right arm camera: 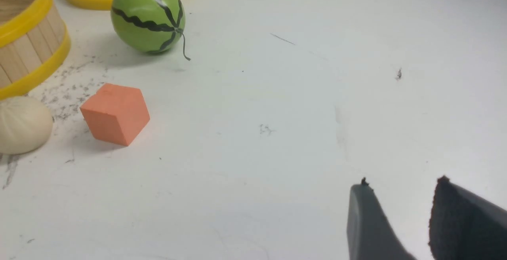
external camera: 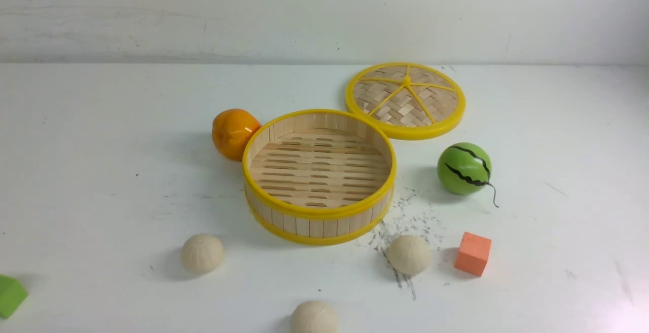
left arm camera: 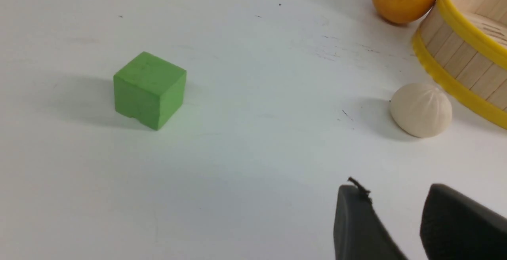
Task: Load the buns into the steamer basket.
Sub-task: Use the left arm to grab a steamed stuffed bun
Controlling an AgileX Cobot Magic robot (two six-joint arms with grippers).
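Your three buns [external camera: 409,255] lie on the bench [external camera: 91,181], outside the basket [external camera: 314,227].
Your left pincer [left arm camera: 394,196] and right pincer [right arm camera: 400,188] stand partly parted, gripping nothing. Nearest you sits one bun [external camera: 314,318]; further on, a left bun [external camera: 202,253] and a right bun [external camera: 409,255] lie just before the basket, apart from it.

The steamer basket [external camera: 314,226] is built of pale, unvarnished wood strips, bound by smooth yellow rims that look like plastic. The lid [external camera: 405,102] is woven of matt bamboo strips under yellow spokes. Glossy highlights are carried by the orange [external camera: 233,133] and the striped melon ball [external camera: 464,168]. The 3 buns [external camera: 202,253] [external camera: 409,255] [external camera: 314,318] are matt and faintly pleated. The orange cube [external camera: 473,253] and green cube [left arm camera: 149,90] look matt. The white table [external camera: 101,171] is smooth but scuffed with dark marks.
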